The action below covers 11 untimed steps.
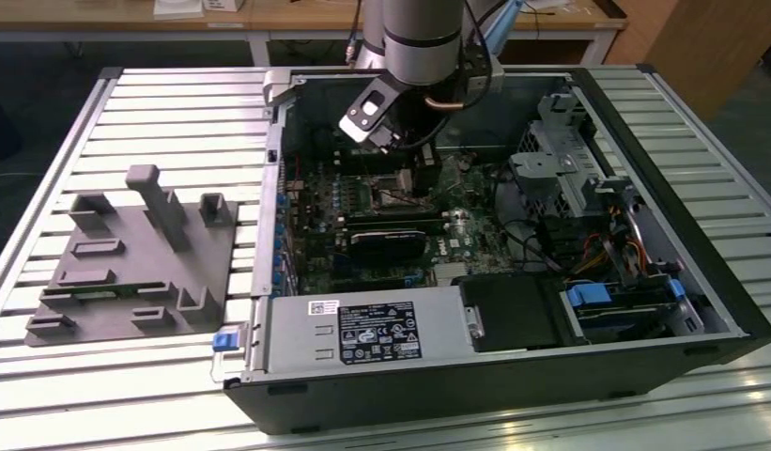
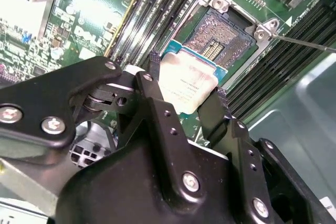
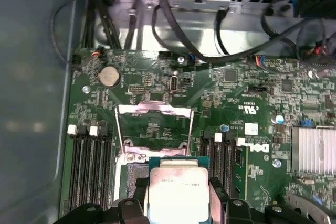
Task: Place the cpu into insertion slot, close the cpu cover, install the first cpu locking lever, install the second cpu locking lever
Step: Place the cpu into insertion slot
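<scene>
Early in the task, by the look of things: first step under way, nothing seated yet. In the second wrist view, closed on the cpu (image 2: 191, 77) by two opposite edges, the pincer (image 2: 185, 90), with black fingers (image 2: 155, 103) gripping the chip flat, metal lid up. Held over one edge of the insertion slot (image 2: 223, 35), apart from it as far as can be judged, with the pin field bare and open. In the first wrist view, raised on its hinge at the slot's far side, the cpu cover (image 3: 152, 109); swung up beside it, two thin locking levers (image 3: 119, 135). Left to do, then: seating the chip, lowering the cover, latching both levers. In the exterior view, from nine o'clock across: a grey moulded fixture (image 1: 134, 254) with upright pegs on the slatted tabletop (image 1: 172, 113); then the open computer case (image 1: 485, 395), with the robot arm (image 1: 423, 38) reaching in at twelve o'clock; a labelled power supply (image 1: 360, 334) at six o'clock; a drive cage (image 1: 548, 174) with cables at two o'clock. Flanking the slot on both sides, long black memory slots (image 3: 89, 161), close enough to crowd the fingers. Beyond the raised cover, a coin cell (image 3: 109, 76) on the board and black cables (image 3: 154, 22) draped along the case wall. No obstruction seen between chip and slot.
</scene>
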{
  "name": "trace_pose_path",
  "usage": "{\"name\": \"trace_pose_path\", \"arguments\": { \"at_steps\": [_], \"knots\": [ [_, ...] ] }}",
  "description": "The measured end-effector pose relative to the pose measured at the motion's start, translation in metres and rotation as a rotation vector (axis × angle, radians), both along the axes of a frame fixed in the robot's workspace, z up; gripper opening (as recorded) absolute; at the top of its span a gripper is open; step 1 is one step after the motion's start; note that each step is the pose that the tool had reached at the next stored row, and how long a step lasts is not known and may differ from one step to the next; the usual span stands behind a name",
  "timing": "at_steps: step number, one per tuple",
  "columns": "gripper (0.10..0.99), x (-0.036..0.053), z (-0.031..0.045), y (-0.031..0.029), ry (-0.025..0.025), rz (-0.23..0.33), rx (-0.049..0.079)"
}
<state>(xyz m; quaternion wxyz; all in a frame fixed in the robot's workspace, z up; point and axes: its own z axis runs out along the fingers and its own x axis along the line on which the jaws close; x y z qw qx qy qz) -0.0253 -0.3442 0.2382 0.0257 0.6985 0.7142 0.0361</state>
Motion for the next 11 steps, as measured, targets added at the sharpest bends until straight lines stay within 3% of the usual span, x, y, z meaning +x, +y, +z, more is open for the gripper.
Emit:
{"name": "trace_pose_path", "arguments": {
  "at_steps": [4,9,11],
  "knots": [
    [0.541,0.0,-0.0002,0.0004,-0.0002,-0.001,-0.003],
    [0.541,0.0,-0.001,0.0026,-0.0001,0.0,-0.024],
    [0.541,0.0,-0.0017,0.0038,-0.0001,0.0,-0.026]
  ]
}}
